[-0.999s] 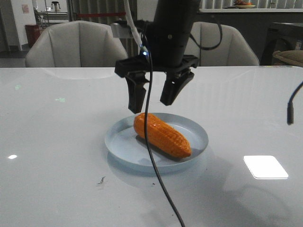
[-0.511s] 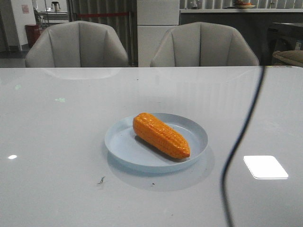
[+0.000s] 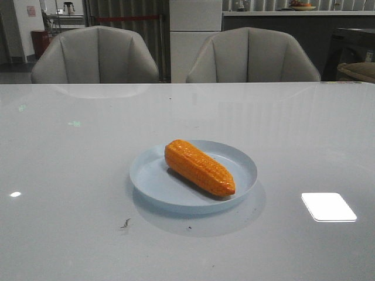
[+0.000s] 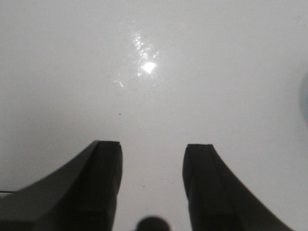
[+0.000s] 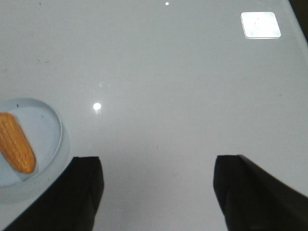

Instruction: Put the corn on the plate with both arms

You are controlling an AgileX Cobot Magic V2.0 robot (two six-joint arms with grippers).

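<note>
The orange corn [image 3: 199, 167] lies on the pale blue plate [image 3: 153, 181] in the middle of the table, its tapered end toward the front right. Both also show at the edge of the right wrist view, the corn [image 5: 17, 143] on the plate [image 5: 50, 122]. Neither arm shows in the front view. My right gripper [image 5: 156, 166] is wide open and empty over bare table beside the plate. My left gripper [image 4: 151, 149] is open and empty over bare table, with no corn and only the plate's edge in its view.
The table top [image 3: 70, 152] is glossy white, with a bright rectangular light reflection [image 3: 328, 206] at the front right and small dark specks [image 3: 125, 223] in front of the plate. Two grey chairs [image 3: 96, 55] stand behind the far edge.
One second ago an open gripper hung just above the corn. It has drawn out of the front view, and its trailing cable has gone too. The corn stays on the plate.
</note>
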